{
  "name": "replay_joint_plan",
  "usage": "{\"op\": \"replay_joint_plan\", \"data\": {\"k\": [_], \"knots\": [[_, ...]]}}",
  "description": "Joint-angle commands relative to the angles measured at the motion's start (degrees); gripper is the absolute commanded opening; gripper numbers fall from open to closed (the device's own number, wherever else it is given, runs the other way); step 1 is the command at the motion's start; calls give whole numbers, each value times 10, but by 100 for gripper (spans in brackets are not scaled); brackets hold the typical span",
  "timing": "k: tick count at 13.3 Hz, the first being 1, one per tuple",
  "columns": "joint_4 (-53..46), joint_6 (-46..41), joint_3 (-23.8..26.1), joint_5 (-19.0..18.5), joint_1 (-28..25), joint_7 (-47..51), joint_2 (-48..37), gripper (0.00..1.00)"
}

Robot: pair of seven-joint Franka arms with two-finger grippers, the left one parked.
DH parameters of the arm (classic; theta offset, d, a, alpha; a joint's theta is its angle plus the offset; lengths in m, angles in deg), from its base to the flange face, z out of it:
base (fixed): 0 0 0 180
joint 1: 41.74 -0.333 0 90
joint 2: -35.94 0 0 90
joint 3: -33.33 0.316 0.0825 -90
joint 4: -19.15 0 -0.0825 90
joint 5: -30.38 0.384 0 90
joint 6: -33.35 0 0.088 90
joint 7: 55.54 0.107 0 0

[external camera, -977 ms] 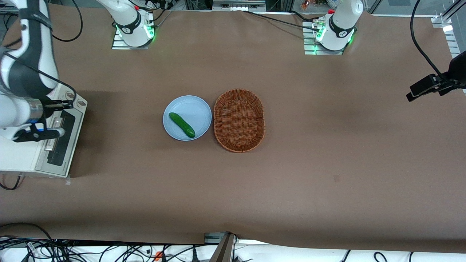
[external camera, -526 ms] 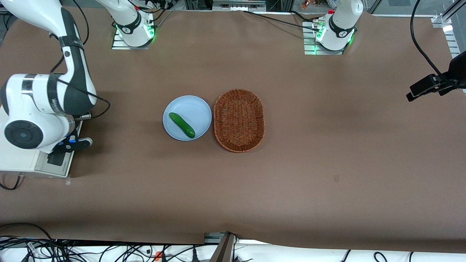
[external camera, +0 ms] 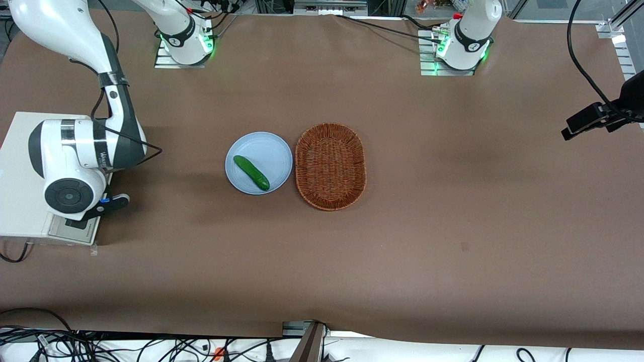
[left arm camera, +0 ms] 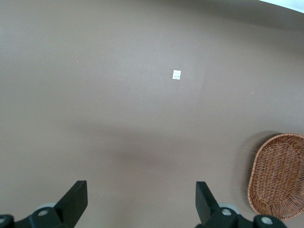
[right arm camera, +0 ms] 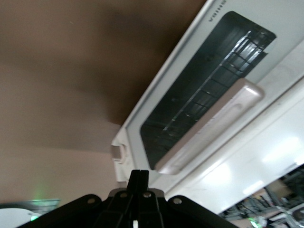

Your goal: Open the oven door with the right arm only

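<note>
The cream-white oven (external camera: 20,166) stands at the working arm's end of the table. Its door (external camera: 75,230) is mostly hidden under the right arm (external camera: 75,161) in the front view, and only a strip with dark glass shows. In the right wrist view the oven door (right arm camera: 199,90) looks closed, with its dark window and silver bar handle (right arm camera: 209,126). My gripper (right arm camera: 139,176) is shut and empty. It hovers just in front of the door near its lower edge, apart from the handle. In the front view the gripper (external camera: 93,212) sits below the round grey-capped wrist.
A light blue plate (external camera: 274,146) with a green cucumber (external camera: 251,172) on it sits mid-table, beside a brown wicker basket (external camera: 330,166). The basket also shows in the left wrist view (left arm camera: 278,175). A small white tag (left arm camera: 176,74) lies on the brown table cover.
The right arm has swung and turned its wrist, so its grey cap now faces the camera. The gripper has come lower and moved along the door toward the bottom of the front view. More of the oven top shows.
</note>
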Motion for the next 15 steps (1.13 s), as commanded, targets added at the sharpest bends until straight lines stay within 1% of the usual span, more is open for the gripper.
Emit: {"op": "replay_joint_plan", "data": {"k": [1,3,10,15], "knots": [[8,13,0,-45,2,-44,1,0],[10,18,-1,-51,4,-56,2,0],[46,54,-3,-91,6,-57,-2,0],[48,73,-12,-96,9,-85,-2,0]]}}
